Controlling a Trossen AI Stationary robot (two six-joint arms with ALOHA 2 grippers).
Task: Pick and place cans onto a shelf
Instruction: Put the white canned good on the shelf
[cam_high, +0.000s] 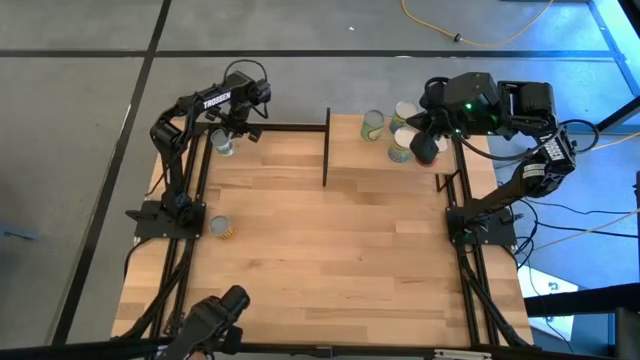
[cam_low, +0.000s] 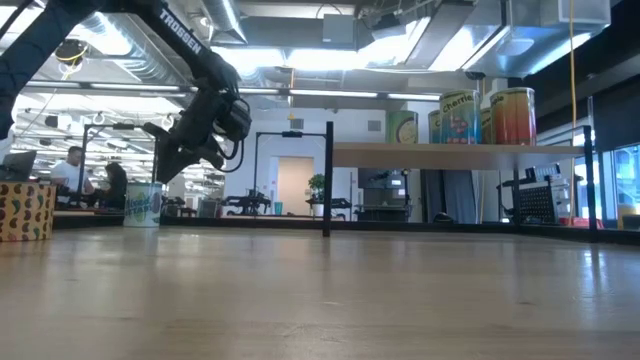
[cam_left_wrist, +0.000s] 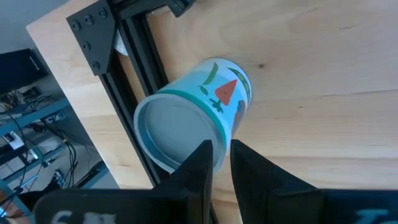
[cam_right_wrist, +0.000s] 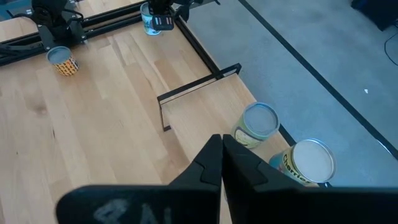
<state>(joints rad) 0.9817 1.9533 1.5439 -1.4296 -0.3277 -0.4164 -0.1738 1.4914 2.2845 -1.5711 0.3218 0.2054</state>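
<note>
High view: left gripper (cam_high: 226, 128) hangs above a teal-labelled can (cam_high: 222, 144) at the table's far-left corner, fingers (cam_left_wrist: 198, 168) narrowly parted, gripping nothing. Right gripper (cam_high: 428, 128), fingers together and empty, hovers over the shelf (cam_high: 350, 160), where five cans (cam_high: 402, 136) stand.

Your left arm reaches toward the table's eleven o'clock corner, wrist bent down, left gripper (cam_left_wrist: 216, 163) with fingers (cam_left_wrist: 198, 167) parted by only a narrow gap, apparently empty. Your right arm folds over the one o'clock corner; right gripper (cam_right_wrist: 221, 163) pressed shut, pointing toward nine o'clock, nothing between the pads.
</note>
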